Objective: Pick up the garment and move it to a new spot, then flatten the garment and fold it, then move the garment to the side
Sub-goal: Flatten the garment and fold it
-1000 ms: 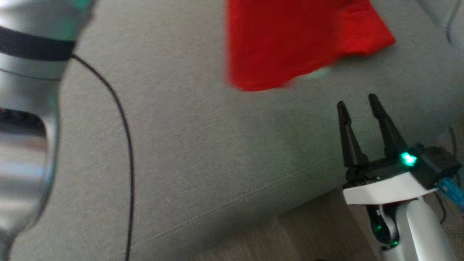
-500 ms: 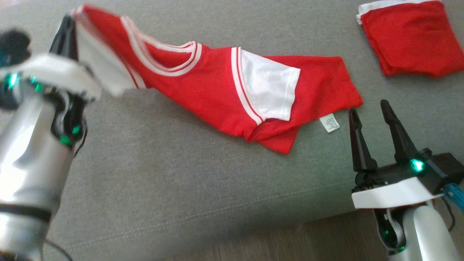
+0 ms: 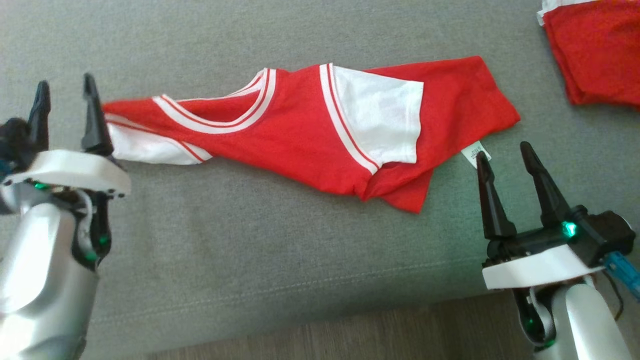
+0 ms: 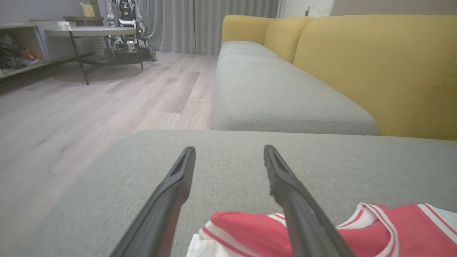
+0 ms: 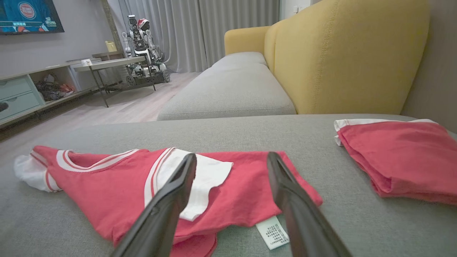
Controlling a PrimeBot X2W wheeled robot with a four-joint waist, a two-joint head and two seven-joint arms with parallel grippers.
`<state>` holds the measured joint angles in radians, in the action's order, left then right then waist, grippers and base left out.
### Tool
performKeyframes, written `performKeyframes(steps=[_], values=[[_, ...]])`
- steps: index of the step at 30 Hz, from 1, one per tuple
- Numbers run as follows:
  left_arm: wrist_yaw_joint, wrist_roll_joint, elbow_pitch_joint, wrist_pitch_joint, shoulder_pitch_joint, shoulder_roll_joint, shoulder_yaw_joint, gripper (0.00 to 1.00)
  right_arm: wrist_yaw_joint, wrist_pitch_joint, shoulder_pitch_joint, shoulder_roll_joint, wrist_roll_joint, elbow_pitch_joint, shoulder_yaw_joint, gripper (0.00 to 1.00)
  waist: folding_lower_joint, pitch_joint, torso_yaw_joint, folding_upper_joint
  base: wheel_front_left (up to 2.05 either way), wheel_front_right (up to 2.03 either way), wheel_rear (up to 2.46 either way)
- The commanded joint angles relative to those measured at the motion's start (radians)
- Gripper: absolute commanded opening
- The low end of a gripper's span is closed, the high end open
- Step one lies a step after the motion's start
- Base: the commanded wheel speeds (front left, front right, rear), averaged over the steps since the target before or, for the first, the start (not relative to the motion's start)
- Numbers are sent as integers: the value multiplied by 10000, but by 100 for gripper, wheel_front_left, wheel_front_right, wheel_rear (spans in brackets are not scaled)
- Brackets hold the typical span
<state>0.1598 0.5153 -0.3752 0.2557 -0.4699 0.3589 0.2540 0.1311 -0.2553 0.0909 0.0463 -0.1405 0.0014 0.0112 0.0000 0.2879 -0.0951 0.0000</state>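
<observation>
- Two garments on grey fabric cushion (image 3: pixel 250 260): crumpled red white-sleeved jersey (image 3: pixel 300 135), centre; folded red garment (image 3: pixel 595 55), upper right.
- Left gripper (image 3: pixel 66 85), right gripper (image 3: pixel 503 152): jaws spread (empty).
- Wrist views add yellow sofa back (image 5: pixel 339 53).

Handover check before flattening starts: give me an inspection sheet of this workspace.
Surface: grey cushion, seam along its front edge.
Job's things: red and white shirt, lying bunched, care label out at its right end.
Clutter: folded red garment at the far right.
Grippers: left gripper open at the shirt's left end; right gripper open, empty, near the label.
Cables: blue lead at the right gripper's base.
Surroundings: yellow sofa back, wood floor, another robot by the curtains.
</observation>
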Motion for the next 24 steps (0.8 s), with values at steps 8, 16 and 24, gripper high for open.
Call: performKeyframes(steps=[8,16,24], values=[[-1304,-1632,1685,-56,-755,250,1122,100,-4,-65,341,39,63,-262,367,100,0,224,-147,0,0,0,0],[-2895,-405,1915,-2554,-3430,589,4238,100,-4,-65,635,39,-252,-323,536,100,0,616,-1064,0,0,0,0],[-2902,-1427,1051,-2543,-5814,149,7584,100,-4,-65,900,39,-561,-588,531,100,0,1780,-1777,0,0,0,0]])
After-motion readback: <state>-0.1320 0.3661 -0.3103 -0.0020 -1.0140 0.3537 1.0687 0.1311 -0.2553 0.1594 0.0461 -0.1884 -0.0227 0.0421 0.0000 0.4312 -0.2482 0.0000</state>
